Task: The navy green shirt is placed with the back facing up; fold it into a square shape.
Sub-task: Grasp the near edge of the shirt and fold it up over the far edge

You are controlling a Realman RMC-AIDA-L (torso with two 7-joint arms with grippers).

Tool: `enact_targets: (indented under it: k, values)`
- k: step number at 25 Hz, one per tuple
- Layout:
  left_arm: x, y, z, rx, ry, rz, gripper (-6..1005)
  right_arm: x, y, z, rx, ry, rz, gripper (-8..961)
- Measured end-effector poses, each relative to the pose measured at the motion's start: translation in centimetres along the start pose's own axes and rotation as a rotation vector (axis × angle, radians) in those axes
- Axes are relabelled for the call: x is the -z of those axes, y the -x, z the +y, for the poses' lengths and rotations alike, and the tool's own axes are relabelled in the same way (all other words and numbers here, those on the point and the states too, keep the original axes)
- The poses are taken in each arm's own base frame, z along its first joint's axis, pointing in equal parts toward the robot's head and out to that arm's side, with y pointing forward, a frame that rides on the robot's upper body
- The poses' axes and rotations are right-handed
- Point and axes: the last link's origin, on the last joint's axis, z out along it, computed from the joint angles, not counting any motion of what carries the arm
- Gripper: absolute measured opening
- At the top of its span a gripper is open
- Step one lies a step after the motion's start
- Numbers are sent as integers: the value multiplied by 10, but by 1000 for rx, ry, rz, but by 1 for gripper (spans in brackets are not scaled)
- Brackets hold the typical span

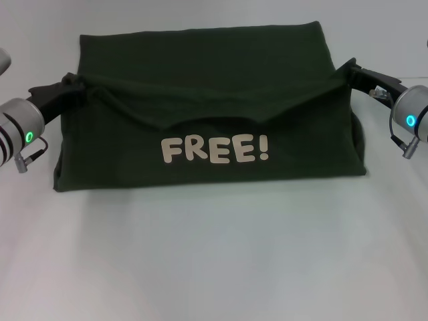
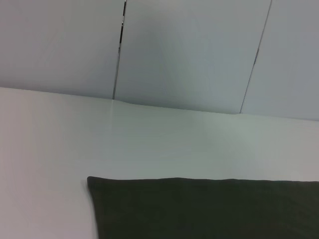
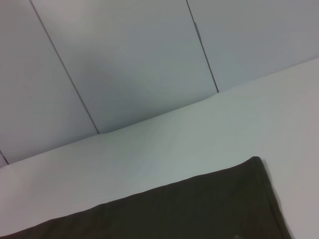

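Observation:
The navy green shirt (image 1: 207, 80) lies across the white table (image 1: 214, 254). A near flap is lifted and hangs between my two grippers, its cream "FREE!" lettering (image 1: 215, 148) facing me. My left gripper (image 1: 70, 85) is shut on the flap's left corner, where the cloth bunches. My right gripper (image 1: 348, 69) is shut on the right corner at about the same height. The flap's upper edge sags in the middle. Each wrist view shows only a flat piece of the shirt (image 2: 209, 211) (image 3: 174, 214) on the table, with no fingers in sight.
The white table extends toward me in front of the shirt and beyond its far edge. Pale wall panels (image 2: 189, 50) with dark seams rise behind the table.

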Motion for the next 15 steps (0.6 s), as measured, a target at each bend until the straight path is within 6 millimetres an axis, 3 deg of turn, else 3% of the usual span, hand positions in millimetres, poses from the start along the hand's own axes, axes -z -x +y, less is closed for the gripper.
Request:
enact_targets:
  k: [8, 13, 15]
  values:
    - [1, 4, -2, 48, -34, 10, 76, 2, 0, -7, -31, -32, -9, 102]
    - [2, 5, -6, 59, -61, 13, 113, 2, 0, -8, -26, -43, -6, 248]
    - [2, 5, -6, 59, -63, 11, 185, 1, 1, -9, -23, -45, -5, 307]
